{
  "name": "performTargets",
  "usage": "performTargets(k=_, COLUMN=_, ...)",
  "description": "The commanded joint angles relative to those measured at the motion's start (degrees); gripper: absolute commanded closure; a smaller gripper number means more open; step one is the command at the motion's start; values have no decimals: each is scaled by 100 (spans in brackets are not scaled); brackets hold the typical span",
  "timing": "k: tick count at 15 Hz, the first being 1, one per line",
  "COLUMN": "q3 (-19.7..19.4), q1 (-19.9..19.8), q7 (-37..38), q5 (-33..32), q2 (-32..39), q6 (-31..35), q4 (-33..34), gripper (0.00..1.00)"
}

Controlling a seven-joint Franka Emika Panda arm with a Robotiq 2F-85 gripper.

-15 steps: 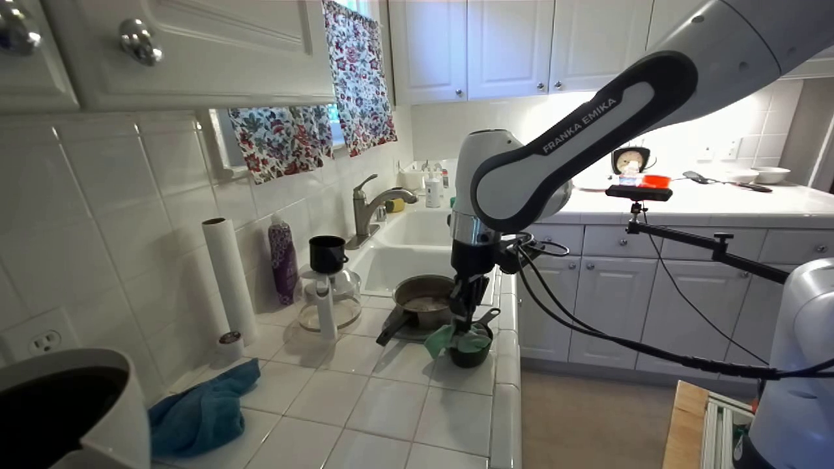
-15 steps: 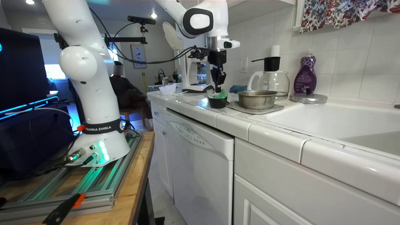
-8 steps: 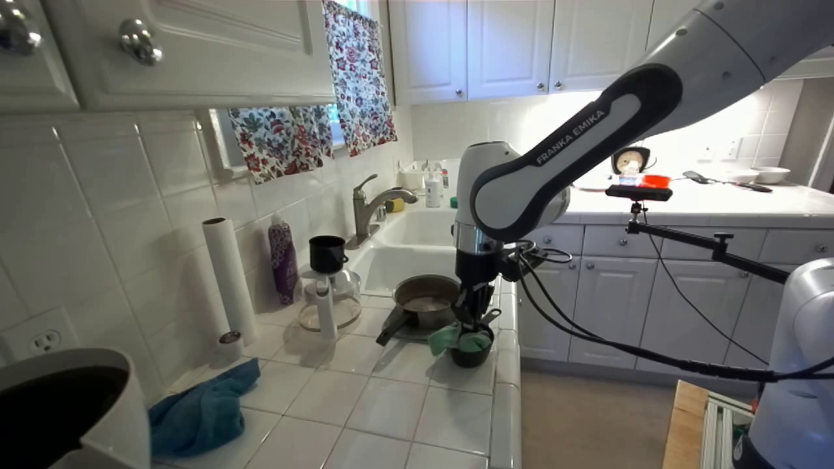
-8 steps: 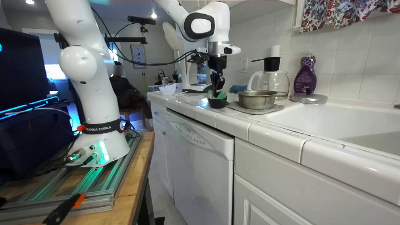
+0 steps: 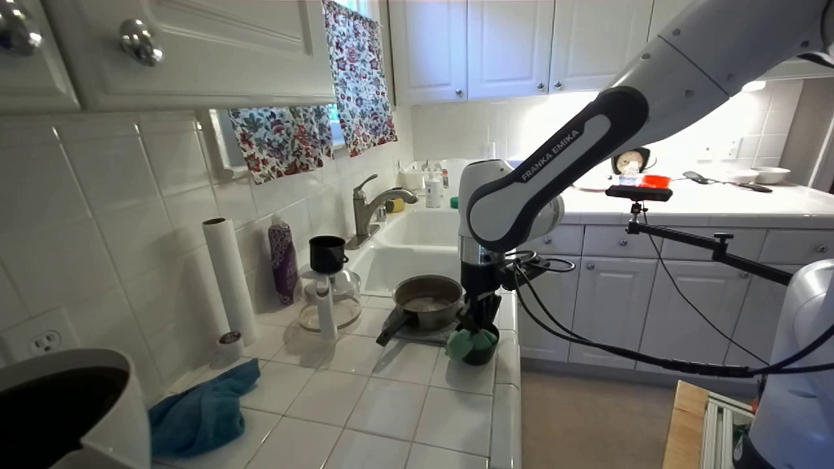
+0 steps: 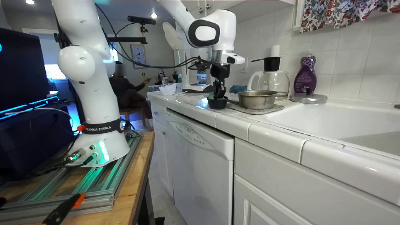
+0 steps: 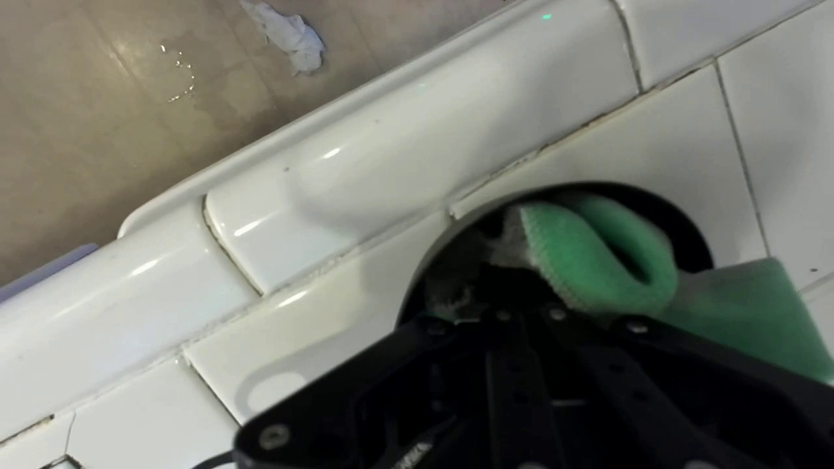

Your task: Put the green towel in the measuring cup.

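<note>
The small black measuring cup [image 5: 482, 357] stands upright on the white tiled counter near its front edge; it also shows in an exterior view [image 6: 217, 104] and in the wrist view [image 7: 696, 242]. The green towel [image 7: 603, 260] is bunched partly inside the cup, with one flap hanging over the rim; the flap shows in an exterior view [image 5: 460, 345]. My gripper [image 7: 524, 286] points straight down with its fingers drawn together, the tips down in the cup among the towel's folds. It looks shut on the towel, though the fingertips are hidden in the dark cup.
A metal pan [image 5: 427, 301] with a dark handle stands close beside the cup on a flat mat. A glass carafe [image 5: 348, 303], a purple bottle [image 6: 305, 75] and a blue cloth [image 5: 202, 410] are on the counter. The sink [image 5: 401, 260] lies behind the pan.
My gripper has moved lower, its fingers now down in the cup. The towel has gone lower with it, and its hanging flap has drawn in toward the cup.
</note>
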Motion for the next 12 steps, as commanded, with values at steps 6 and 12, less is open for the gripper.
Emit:
performTargets(k=6, q3=194, q1=152, q7=166, q5=-159, q2=-281, q6=-508, q4=156, gripper=83)
performTargets(k=12, q3=271, q1=171, q7=315, q5=-353, q2=-718, q6=-814, q4=140, gripper=41)
